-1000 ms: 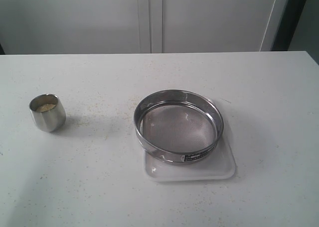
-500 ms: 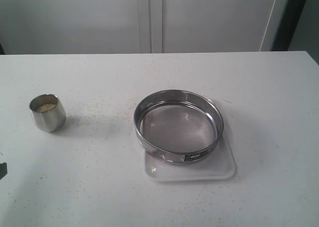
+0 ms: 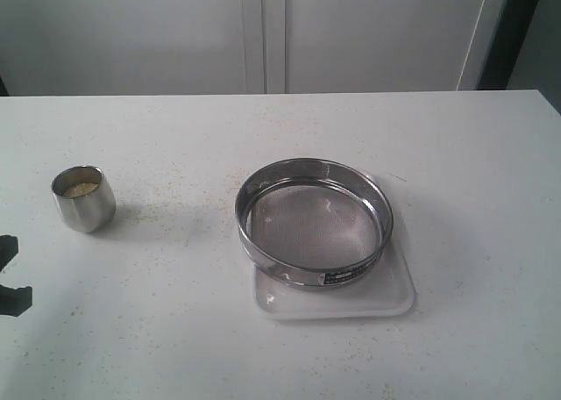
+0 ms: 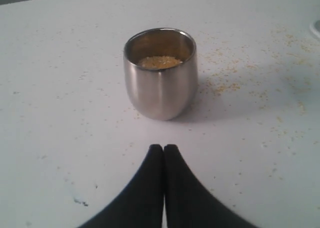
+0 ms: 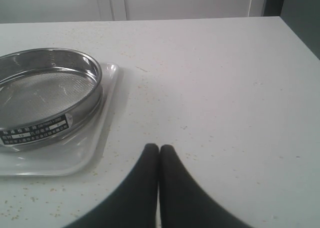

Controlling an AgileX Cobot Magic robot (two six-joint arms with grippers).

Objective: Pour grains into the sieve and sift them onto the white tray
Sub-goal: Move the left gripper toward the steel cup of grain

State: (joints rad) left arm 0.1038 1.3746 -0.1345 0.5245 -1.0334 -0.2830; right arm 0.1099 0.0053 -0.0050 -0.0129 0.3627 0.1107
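Observation:
The sieve (image 3: 314, 222) (image 5: 40, 98), a wide steel ring with mesh bottom and a label on its rim, rests on the white tray (image 3: 390, 299) (image 5: 75, 155) right of the table's middle; its mesh looks bare. A small steel cup (image 3: 83, 198) (image 4: 160, 73) stands upright at the left, holding yellow grains (image 4: 159, 62). My left gripper (image 4: 163, 147) is shut and empty, a short way in front of the cup; its dark tip shows at the exterior view's left edge (image 3: 10, 277). My right gripper (image 5: 159, 147) is shut and empty over bare table beside the tray.
Scattered yellow grains (image 4: 225, 85) lie on the white table beside the cup and round the tray. A grey wall and cabinet panels (image 3: 263, 32) rise behind the table's far edge. The table's right edge (image 5: 300, 38) is near the right arm.
The left gripper has come into the exterior view at the left edge, moving down toward the cup. Cup, sieve and tray have not moved.

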